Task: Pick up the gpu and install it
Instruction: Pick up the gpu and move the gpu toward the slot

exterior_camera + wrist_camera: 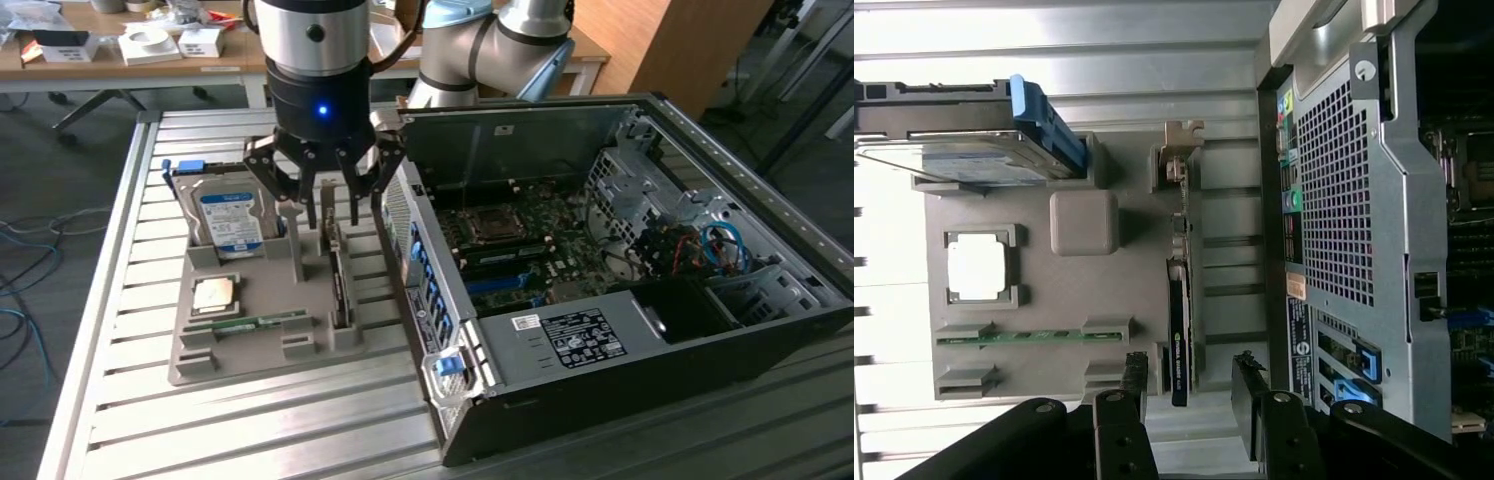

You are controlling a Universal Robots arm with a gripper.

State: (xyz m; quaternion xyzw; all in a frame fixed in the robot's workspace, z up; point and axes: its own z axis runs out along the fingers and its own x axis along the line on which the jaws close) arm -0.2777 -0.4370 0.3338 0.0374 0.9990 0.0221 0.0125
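Note:
The gpu (340,285) stands on edge in a slot of the grey tray (267,350). It is a thin dark card with a silvery bracket at its far end. My gripper (324,215) hangs above the card's middle to near part, jaws open and holding nothing. In the wrist view the gpu (1179,320) appears edge-on, and the two black fingers (1246,390) stand either side of its line without touching it, with my gripper (1189,385) centred over it. The open computer case (601,270) lies beside the tray at the exterior view's right, motherboard exposed.
The tray also holds a silver hard drive with a blue-white label (227,215), a square processor (214,295) and a green memory stick (247,323). The case's perforated back panel (1339,210) stands close to the gpu. A desk with white boxes (147,45) lies behind.

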